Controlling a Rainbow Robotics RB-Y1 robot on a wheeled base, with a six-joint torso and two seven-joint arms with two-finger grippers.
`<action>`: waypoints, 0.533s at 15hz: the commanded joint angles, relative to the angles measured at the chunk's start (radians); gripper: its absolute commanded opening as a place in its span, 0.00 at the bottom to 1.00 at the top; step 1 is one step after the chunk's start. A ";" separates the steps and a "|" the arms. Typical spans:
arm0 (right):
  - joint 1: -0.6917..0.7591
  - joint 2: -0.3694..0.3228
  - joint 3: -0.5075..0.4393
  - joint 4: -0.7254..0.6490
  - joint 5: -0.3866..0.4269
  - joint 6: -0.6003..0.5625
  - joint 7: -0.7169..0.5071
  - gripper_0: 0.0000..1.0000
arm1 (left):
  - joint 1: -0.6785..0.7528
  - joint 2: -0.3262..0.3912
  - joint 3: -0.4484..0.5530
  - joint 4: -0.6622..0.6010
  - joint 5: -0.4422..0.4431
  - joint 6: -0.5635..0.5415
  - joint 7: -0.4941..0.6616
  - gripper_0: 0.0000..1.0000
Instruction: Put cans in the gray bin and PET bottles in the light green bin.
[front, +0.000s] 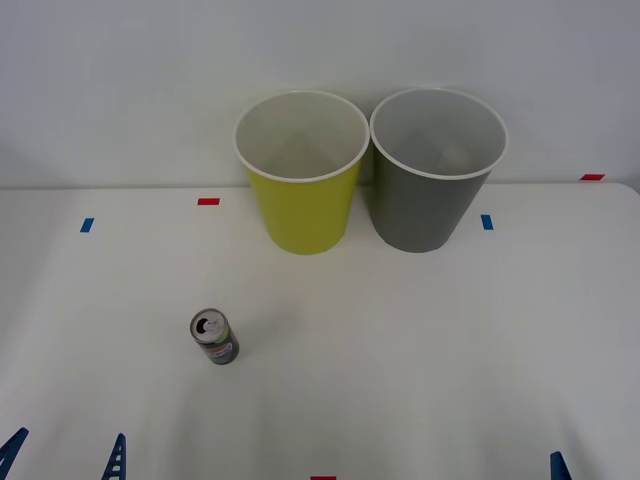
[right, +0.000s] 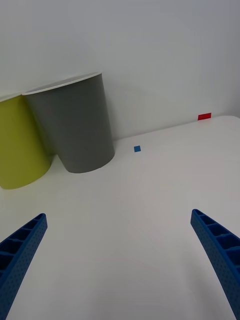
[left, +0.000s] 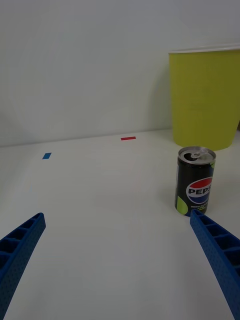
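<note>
A small dark can (front: 214, 337) with a silver top stands upright on the white table, left of centre and in front of the bins. The light green bin (front: 302, 200) and the gray bin (front: 430, 205) stand side by side at the back, touching, both upright. My left gripper (left: 117, 215) is open near the table's front edge, with the can (left: 196, 182) just beyond one fingertip and the light green bin (left: 205, 100) behind it. Near the front right, my right gripper (right: 119, 215) is open and faces the gray bin (right: 77, 125). PET bottles are out of view.
Small red tape marks (front: 208, 201) and blue tape marks (front: 487, 221) lie flat on the table. A white wall rises right behind the bins. Bare white table (front: 400, 350) stretches between the grippers and the bins.
</note>
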 joint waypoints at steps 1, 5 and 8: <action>0.000 0.000 0.000 0.000 0.000 0.000 0.000 1.00 | 0.000 0.000 0.000 0.000 0.000 0.000 0.000 1.00; 0.000 0.000 0.000 0.000 0.000 0.000 0.000 1.00 | 0.000 0.000 0.000 0.000 0.000 0.000 0.000 1.00; 0.000 0.000 0.000 0.000 0.000 0.000 0.000 1.00 | 0.000 0.000 0.000 0.000 0.000 0.000 0.000 1.00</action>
